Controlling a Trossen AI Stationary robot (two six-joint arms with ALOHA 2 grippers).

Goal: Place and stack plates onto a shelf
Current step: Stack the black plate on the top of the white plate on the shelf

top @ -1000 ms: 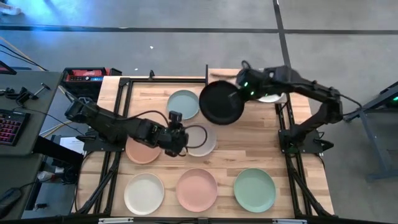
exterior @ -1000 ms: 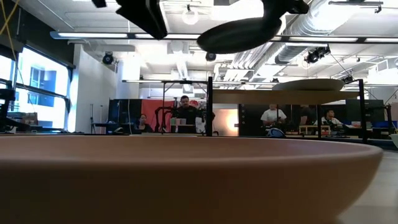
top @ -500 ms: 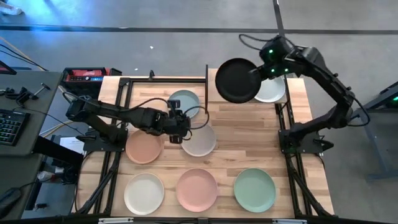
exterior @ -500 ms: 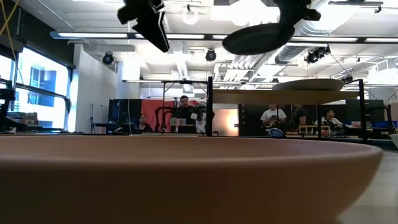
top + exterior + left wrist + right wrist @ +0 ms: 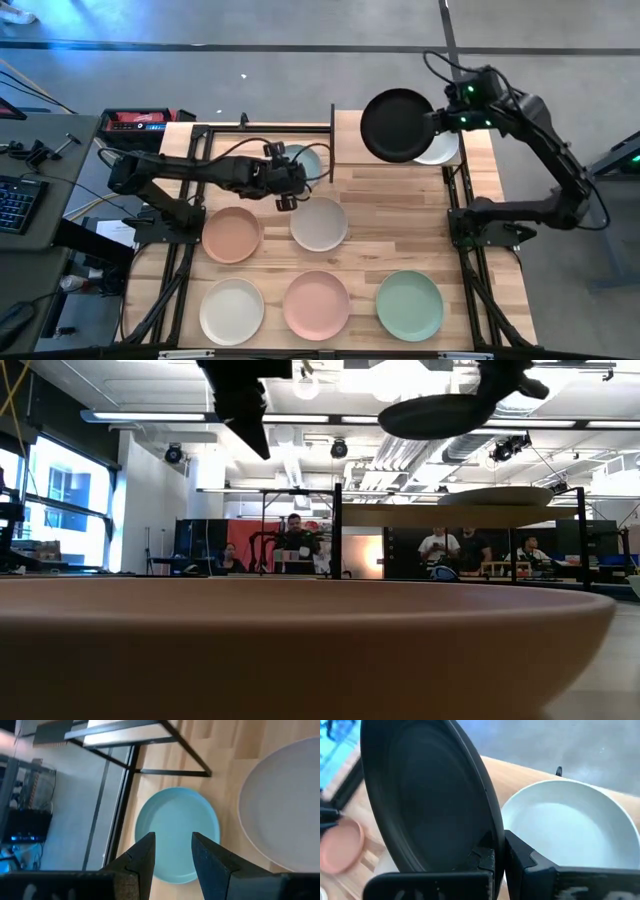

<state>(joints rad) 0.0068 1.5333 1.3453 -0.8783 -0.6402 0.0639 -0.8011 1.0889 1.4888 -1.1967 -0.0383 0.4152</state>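
Observation:
My right gripper [image 5: 437, 122] is shut on a black plate [image 5: 398, 125] and holds it in the air over the light-wood shelf [image 5: 347, 138] at the table's far right. Beside it a pale white plate [image 5: 440, 150] rests flat on the shelf. My left gripper [image 5: 172, 852] stands open in the air above a light blue plate [image 5: 175, 815], which lies flat on the table next to the shelf's left post. Nothing is between its fingers. In the low view the black plate [image 5: 440, 415] hangs higher than the shelf board [image 5: 460, 515]. My right gripper pinches the black plate's rim [image 5: 487, 845] between its two fingers, on the side toward the table's right edge. The fingers come from the right, slanting down. The plate is lifted clear of shelf and table, close to level with its hollow side up.
On the table lie a beige-grey plate [image 5: 319, 223], a terracotta plate [image 5: 232, 234], and a near row of cream [image 5: 232, 311], pink [image 5: 317, 305] and mint green [image 5: 409, 304] plates. The shelf's black post [image 5: 332, 125] stands between the two grippers.
My right gripper has carried the black plate toward the table's far right, from beside the shelf's left end to over the board, still held and about level. My left gripper has swung toward the far edge, from the beige-grey plate to above the light blue one.

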